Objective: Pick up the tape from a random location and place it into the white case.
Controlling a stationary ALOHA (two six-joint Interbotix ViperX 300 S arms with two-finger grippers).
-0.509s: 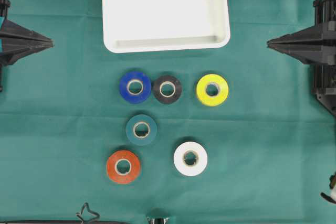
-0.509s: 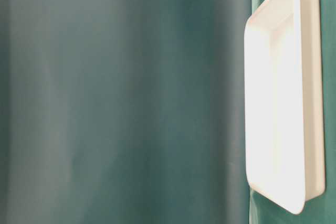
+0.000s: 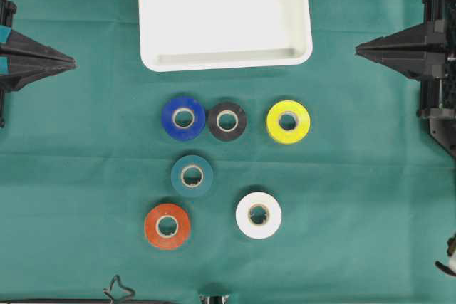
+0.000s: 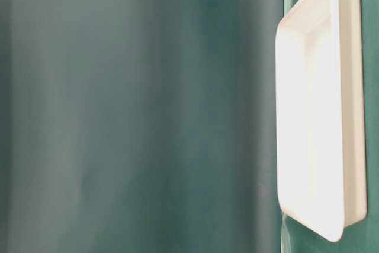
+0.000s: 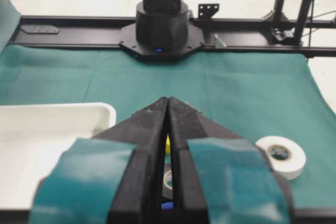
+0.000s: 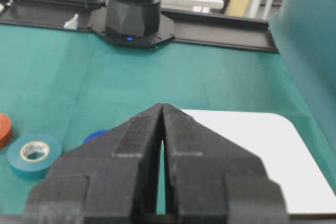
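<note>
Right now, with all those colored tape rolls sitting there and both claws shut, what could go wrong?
The blue roll and black roll lie side by side, apparently touching, so a grab at one may nudge the other. The teal roll nearly matches the green cloth, so it could be misjudged. Both the left gripper and right gripper are shut and must open first.

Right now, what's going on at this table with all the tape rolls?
Nothing is being handled yet. Six tape rolls lie flat on the green cloth: blue, black, yellow, teal, orange and white. The white case holds no tape. The left claw and right claw are shut, at opposite edges.
</note>
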